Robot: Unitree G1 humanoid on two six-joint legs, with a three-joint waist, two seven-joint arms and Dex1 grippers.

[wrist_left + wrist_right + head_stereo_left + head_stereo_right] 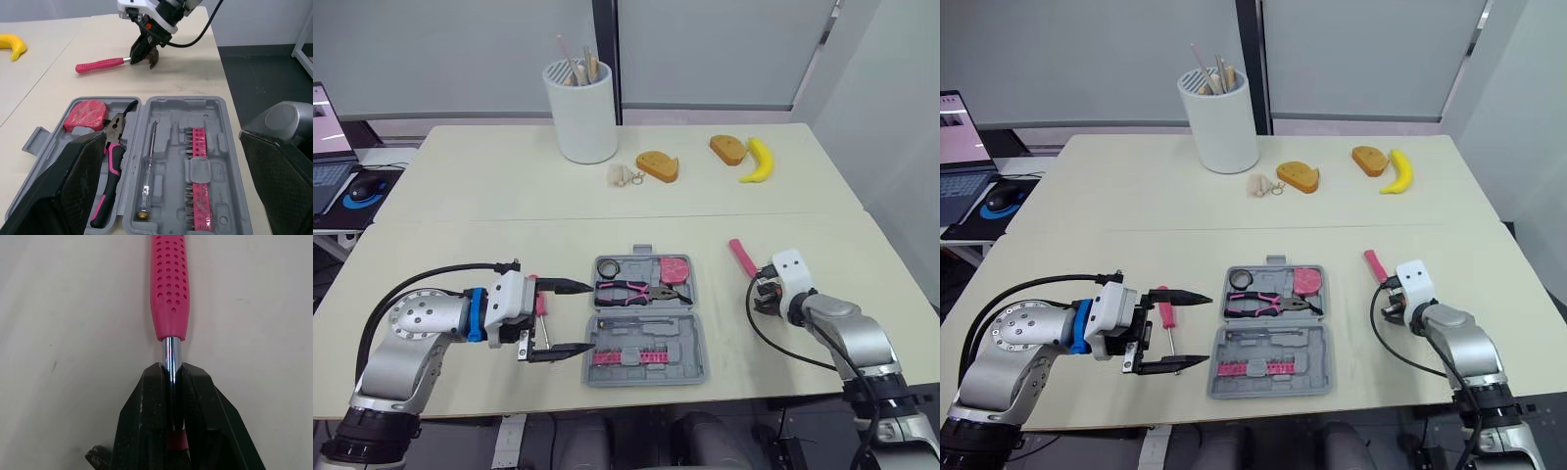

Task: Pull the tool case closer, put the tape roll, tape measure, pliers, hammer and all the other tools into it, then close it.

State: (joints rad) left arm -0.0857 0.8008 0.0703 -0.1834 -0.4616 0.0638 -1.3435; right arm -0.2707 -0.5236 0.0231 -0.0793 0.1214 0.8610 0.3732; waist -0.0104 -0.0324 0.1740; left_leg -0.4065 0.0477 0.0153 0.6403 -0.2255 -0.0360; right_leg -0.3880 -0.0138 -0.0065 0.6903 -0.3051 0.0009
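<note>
The grey tool case point(697, 333) lies open at the table's front middle. Its far half holds a tape roll point(608, 265), a pink tape measure point(674, 267) and pink-handled pliers point(641, 291). The near half holds a slim screwdriver point(148, 171) and a pink bit strip point(198, 181). My left gripper point(591, 316) stands open at the case's left edge, holding nothing. A pink-handled screwdriver point(1165, 313) lies on the table just behind its fingers. To the right of the case, my right gripper point(766, 294) is shut on the chrome shaft of the pink-handled hammer point(168, 289), low over the table.
At the back stand a white cylinder point(580, 111) with sticks, two bread pieces point(658, 165) point(727, 149), a banana point(759, 160) and a small pale item point(620, 175). A laptop point(328, 147) and mouse sit on a side desk to the left.
</note>
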